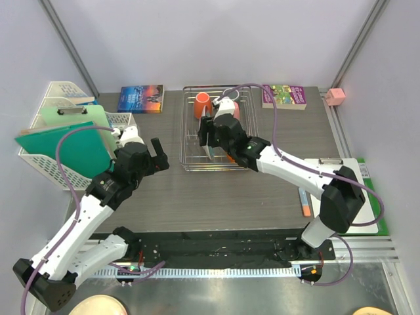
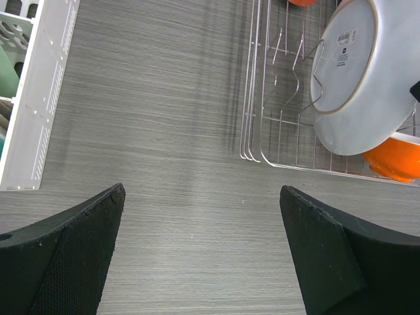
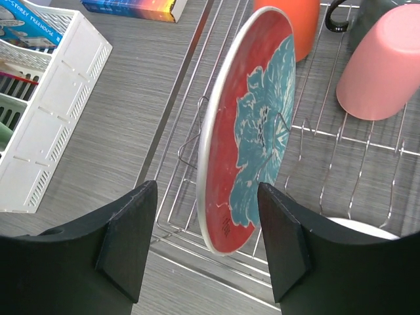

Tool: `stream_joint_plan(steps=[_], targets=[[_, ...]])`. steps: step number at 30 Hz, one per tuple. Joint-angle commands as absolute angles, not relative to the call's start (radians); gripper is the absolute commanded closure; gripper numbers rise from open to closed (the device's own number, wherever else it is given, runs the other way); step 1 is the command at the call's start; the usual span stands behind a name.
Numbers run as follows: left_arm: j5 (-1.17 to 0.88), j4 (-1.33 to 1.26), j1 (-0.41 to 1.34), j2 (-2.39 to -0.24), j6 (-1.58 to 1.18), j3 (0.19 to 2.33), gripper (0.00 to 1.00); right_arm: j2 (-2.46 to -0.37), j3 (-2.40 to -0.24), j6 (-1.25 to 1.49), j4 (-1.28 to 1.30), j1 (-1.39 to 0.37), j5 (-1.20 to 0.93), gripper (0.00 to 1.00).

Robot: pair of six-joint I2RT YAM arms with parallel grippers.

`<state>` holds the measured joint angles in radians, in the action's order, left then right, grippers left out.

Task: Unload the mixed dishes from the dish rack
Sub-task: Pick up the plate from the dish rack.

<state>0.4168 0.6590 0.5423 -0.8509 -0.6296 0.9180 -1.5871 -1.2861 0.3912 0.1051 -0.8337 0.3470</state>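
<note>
The silver wire dish rack (image 1: 190, 141) stands at the table's middle back. A red plate with a teal flower pattern stands upright on its edge in the rack's left part. My right gripper (image 3: 207, 216) is open, with one finger on each side of the plate's lower edge, not touching it. Behind the plate are an orange mug (image 3: 295, 23), a dark grey mug (image 3: 364, 13) and a pink cup (image 3: 380, 62). An orange-and-white bowl (image 2: 394, 161) sits at the rack's near end. My left gripper (image 2: 203, 262) is open and empty over bare table, left of the rack (image 2: 275, 98).
A white lattice basket (image 1: 39, 157) with teal and green boards stands at the left. Books lie at the back left (image 1: 140, 98) and back right (image 1: 284, 95). A pink block (image 1: 336, 96) sits at the far right. A clipboard (image 1: 361, 174) and marker (image 1: 304, 203) lie at the right.
</note>
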Motion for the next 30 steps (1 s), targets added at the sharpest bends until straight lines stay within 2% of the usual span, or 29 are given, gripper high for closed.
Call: stream_joint_plan(steps=[1,9,10,12,15,16,17,30], targets=[[0.434,0.644,0.545,-0.856,-0.644,0.922,0.00,-1.608,-1.351,0.371,0.055,-0.838,0.333,0.34],[0.425,0.655,0.545,-0.885,-0.653,0.925,0.00,-1.724,-1.394,0.328,0.078,-0.836,0.383,0.44],[0.425,0.655,0.545,-0.887,-0.653,0.925,0.00,-1.732,-1.397,0.328,0.080,-0.838,0.391,0.51],[0.425,0.657,0.545,-0.887,-0.652,0.927,0.00,-1.755,-1.402,0.324,0.081,-0.838,0.406,0.55],[0.426,0.657,0.545,-0.888,-0.650,0.927,0.00,-1.769,-1.411,0.328,0.086,-0.836,0.440,0.79],[0.426,0.657,0.545,-0.887,-0.650,0.925,0.00,-1.772,-1.414,0.330,0.089,-0.836,0.446,0.91],[0.429,0.658,0.545,-0.887,-0.650,0.927,0.00,-1.773,-1.419,0.328,0.097,-0.836,0.452,0.97],[0.408,0.653,0.545,-0.910,-0.657,0.928,0.00,-1.680,-1.457,0.282,0.135,-0.836,0.425,0.99]])
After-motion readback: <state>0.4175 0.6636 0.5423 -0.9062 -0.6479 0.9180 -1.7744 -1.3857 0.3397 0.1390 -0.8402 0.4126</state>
